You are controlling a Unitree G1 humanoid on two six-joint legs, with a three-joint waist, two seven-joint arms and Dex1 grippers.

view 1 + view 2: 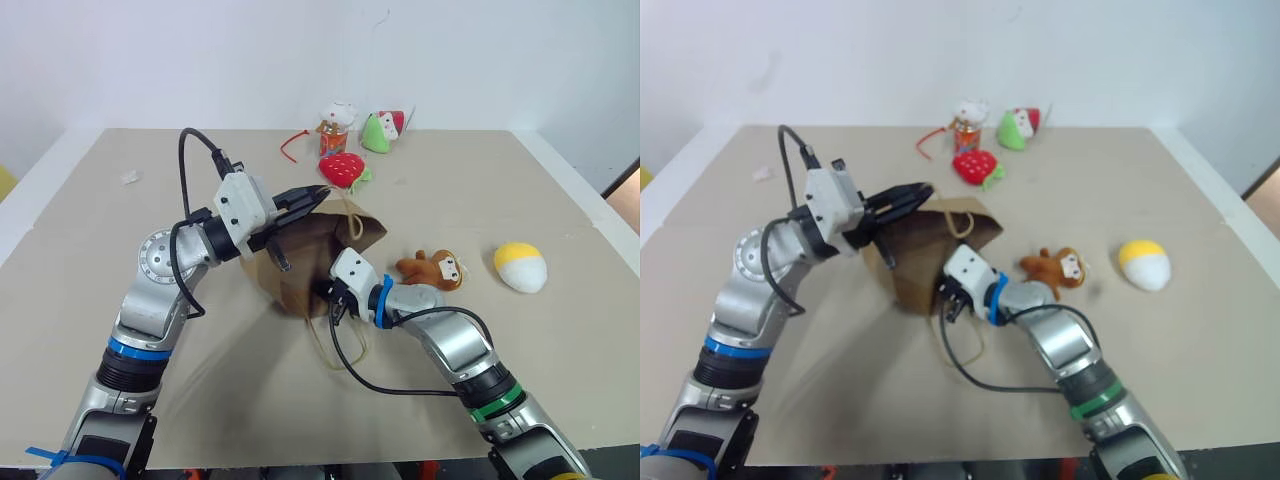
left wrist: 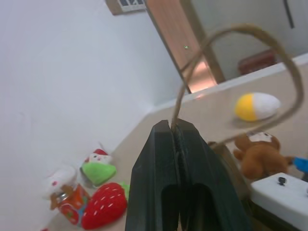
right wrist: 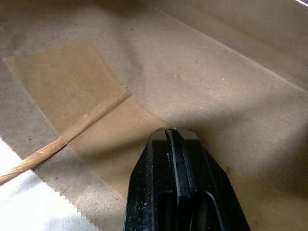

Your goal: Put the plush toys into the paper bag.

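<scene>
Nearest, the right gripper [image 1: 334, 297] is clenched with nothing between its fingers; in its wrist view the closed tips sit inside the paper bag [image 1: 300, 262], pressed toward the brown inner wall, with 1 cord handle [image 3: 57, 143] lying just beside them. It seems placed there to spread the bag or pin its lower side to the table [image 1: 560, 240] while the mouth is raised (a judgement from the pose). Above and a little beyond it, the left gripper [image 1: 318, 193] is shut on the bag's other cord handle, whose loop [image 2: 240, 57] rises from its tips; holding the handle up this way appears meant to open the bag, which lies slumped and creased between the 2 grippers. No toy looks to be inside yet. Just beside the right gripper's wrist, on its outer side, lies the brown monkey [image 1: 432, 269], the closest toy; farther out to the same side is the yellow-and-white egg [image 1: 520, 266], well apart from the bag. Beyond the left gripper's tips sits a red strawberry plush [image 1: 342, 168], and farther still a white-and-orange figure [image 1: 336, 124] and a green-and-red plush [image 1: 383, 130] near the far wall. With both grippers busy on the bag, neither is free to fetch a toy, and the bag's sagging mouth is the main obstacle.
</scene>
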